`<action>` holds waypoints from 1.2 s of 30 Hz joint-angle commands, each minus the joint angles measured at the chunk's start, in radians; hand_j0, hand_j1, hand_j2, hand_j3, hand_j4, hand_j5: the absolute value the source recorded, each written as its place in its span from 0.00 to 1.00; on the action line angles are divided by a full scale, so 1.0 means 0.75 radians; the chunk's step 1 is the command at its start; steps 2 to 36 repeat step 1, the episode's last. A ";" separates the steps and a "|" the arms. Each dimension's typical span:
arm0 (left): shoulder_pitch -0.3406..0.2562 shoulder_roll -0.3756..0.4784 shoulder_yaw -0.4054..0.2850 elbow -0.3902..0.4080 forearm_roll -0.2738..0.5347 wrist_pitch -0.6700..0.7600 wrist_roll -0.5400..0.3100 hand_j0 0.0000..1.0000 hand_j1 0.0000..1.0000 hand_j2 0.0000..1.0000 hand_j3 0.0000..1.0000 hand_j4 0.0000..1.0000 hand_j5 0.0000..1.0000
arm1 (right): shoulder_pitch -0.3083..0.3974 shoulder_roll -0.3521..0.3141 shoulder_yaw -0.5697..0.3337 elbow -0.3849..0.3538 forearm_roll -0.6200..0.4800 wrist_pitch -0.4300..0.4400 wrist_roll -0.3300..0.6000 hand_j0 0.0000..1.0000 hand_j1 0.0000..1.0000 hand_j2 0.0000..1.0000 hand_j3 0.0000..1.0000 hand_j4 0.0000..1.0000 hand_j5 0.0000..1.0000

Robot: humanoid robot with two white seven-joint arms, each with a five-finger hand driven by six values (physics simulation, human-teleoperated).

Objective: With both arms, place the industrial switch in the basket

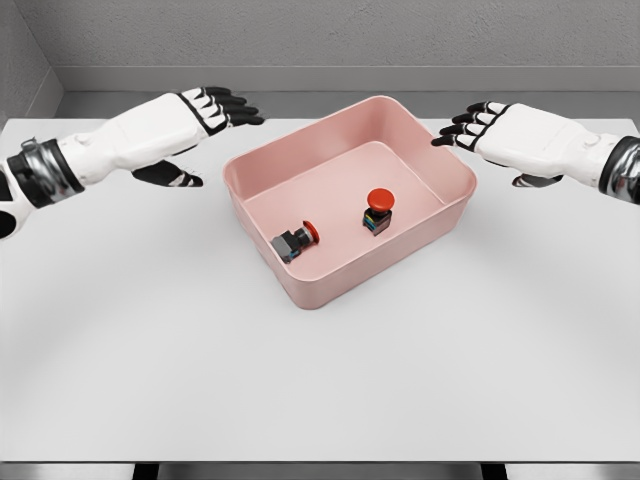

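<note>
A pink basket (330, 290) sits on the white table, slightly back of the middle. Inside it are two industrial switches with red buttons: one (294, 241) lies on its side near the front left wall, the other (378, 212) stands upright near the middle. My left hand (225, 108) hovers to the left of the basket, fingers stretched out and holding nothing. My right hand (470, 125) hovers beside the basket's right rear corner, its fingers extended and empty too.
The white table (320, 390) spreads wide in front of the basket. Its front edge runs along the bottom of the view. A grey wall (320, 40) stands behind the table's far edge.
</note>
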 commanded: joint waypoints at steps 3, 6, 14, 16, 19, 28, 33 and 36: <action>0.008 0.043 0.021 -0.005 0.012 0.001 0.001 1.00 1.00 1.00 1.00 1.00 1.00 | 0.000 -0.001 0.000 -0.001 -0.002 0.001 0.000 1.00 1.00 1.00 1.00 1.00 1.00; 0.008 0.043 0.021 -0.005 0.012 0.001 0.001 1.00 1.00 1.00 1.00 1.00 1.00 | 0.000 -0.001 0.000 -0.001 -0.002 0.001 0.000 1.00 1.00 1.00 1.00 1.00 1.00; 0.008 0.043 0.021 -0.005 0.012 0.001 0.001 1.00 1.00 1.00 1.00 1.00 1.00 | 0.000 -0.001 0.000 -0.001 -0.002 0.001 0.000 1.00 1.00 1.00 1.00 1.00 1.00; 0.008 0.043 0.021 -0.005 0.012 0.001 0.001 1.00 1.00 1.00 1.00 1.00 1.00 | 0.000 -0.001 0.000 -0.001 -0.002 0.001 0.000 1.00 1.00 1.00 1.00 1.00 1.00; 0.008 0.043 0.021 -0.005 0.012 0.001 0.001 1.00 1.00 1.00 1.00 1.00 1.00 | 0.000 -0.001 0.000 -0.001 -0.002 0.001 0.000 1.00 1.00 1.00 1.00 1.00 1.00; 0.008 0.043 0.021 -0.005 0.012 0.001 0.001 1.00 1.00 1.00 1.00 1.00 1.00 | 0.000 -0.001 0.000 -0.001 -0.002 0.001 0.000 1.00 1.00 1.00 1.00 1.00 1.00; 0.008 0.043 0.021 -0.005 0.012 0.001 0.001 1.00 1.00 1.00 1.00 1.00 1.00 | 0.000 -0.001 0.000 -0.001 -0.002 0.001 0.000 1.00 1.00 1.00 1.00 1.00 1.00; 0.008 0.043 0.021 -0.005 0.012 0.001 0.001 1.00 1.00 1.00 1.00 1.00 1.00 | 0.000 -0.001 0.000 -0.001 -0.002 0.001 0.000 1.00 1.00 1.00 1.00 1.00 1.00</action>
